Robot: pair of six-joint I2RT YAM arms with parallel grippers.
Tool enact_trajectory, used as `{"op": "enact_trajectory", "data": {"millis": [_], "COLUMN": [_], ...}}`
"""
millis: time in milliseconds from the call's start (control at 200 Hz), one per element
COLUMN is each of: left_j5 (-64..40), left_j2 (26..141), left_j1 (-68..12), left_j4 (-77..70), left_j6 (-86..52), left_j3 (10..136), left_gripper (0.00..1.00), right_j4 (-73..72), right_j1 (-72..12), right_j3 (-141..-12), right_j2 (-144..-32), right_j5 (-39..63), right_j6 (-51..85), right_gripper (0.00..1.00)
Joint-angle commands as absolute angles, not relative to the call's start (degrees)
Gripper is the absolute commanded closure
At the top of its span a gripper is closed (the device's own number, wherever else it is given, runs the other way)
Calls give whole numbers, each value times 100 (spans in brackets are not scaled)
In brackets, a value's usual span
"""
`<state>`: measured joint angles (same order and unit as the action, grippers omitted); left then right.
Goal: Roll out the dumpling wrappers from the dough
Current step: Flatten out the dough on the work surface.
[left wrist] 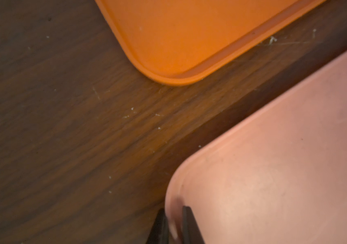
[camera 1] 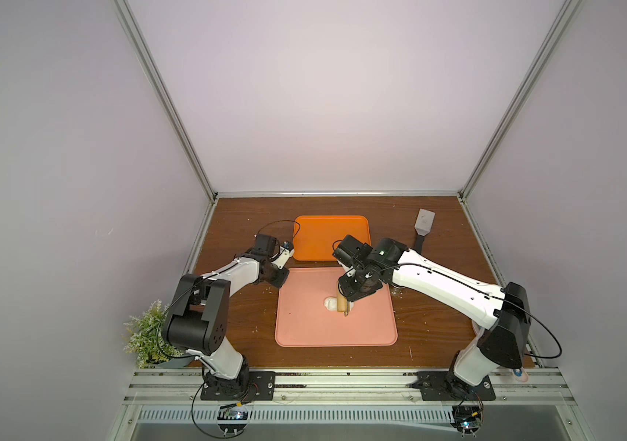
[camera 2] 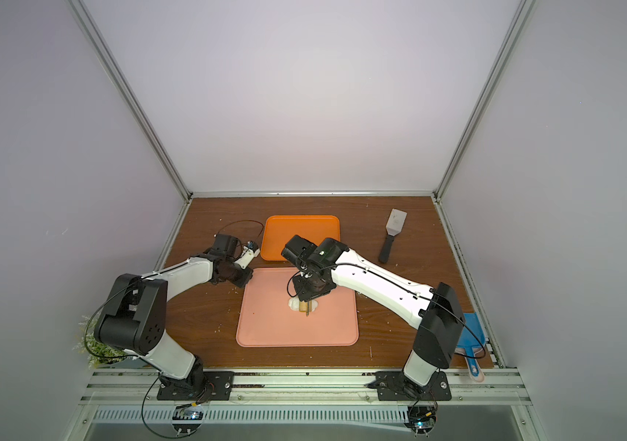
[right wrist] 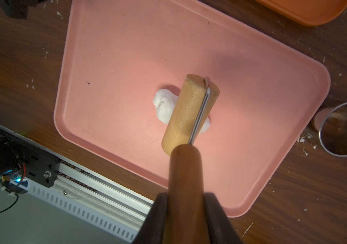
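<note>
A white lump of dough (right wrist: 164,105) lies in the middle of the pink tray (right wrist: 126,52). The wooden roller (right wrist: 189,112) rests across the lump and hides part of it. My right gripper (right wrist: 186,202) is shut on the roller's brown handle (right wrist: 186,169). In both top views the dough (camera 1: 329,304) (camera 2: 293,304) shows beside the roller (camera 1: 341,305). My left gripper (left wrist: 173,219) is shut on the rim at the far left corner of the pink tray (left wrist: 274,169). One finger is inside the rim and one outside. No dumpling wrappers are in view.
An orange tray (camera 1: 327,236) sits just behind the pink one. A metal ring cutter (right wrist: 346,128) stands on the table by the pink tray's right edge. A spatula (camera 1: 424,225) lies at the back right, a plant (camera 1: 147,332) front left, a blue scoop (camera 2: 470,336) front right.
</note>
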<state>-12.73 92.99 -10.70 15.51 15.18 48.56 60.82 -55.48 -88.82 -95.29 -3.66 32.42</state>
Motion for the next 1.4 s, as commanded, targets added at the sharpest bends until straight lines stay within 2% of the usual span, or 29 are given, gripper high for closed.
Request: {"op": "enact_trajectory", "data": {"millis": [0, 110, 380, 1201, 1396], "left_j5": [-1517, -1523, -1529, -1670, -1640], "left_j2": [9397, 9451, 9460, 9676, 9716], "left_j1": [-1150, -1149, -1147, -1151, -1146], "left_j4": [1802, 1810, 1766, 1617, 1607], "left_j6": [1851, 1871, 1907, 1863, 1829], "left_j3": [4634, 4605, 4469, 4377, 4397], "left_gripper": [94, 100, 100, 100, 100], "right_j4": [5959, 5783, 5558, 4353, 4253], "right_j1": [-5433, -5331, -5239, -5002, -4983], "right_j3": [-8650, -8427, -8139, -7543, -7501], "right_j2": [-9829, -9868, -10193, -10964, -10996], "right_j5": [-322, -334, -457, 490, 286], "right_j6": [3353, 3383, 3326, 3195, 3209], "right_gripper": [100, 100, 100, 100, 100]}}
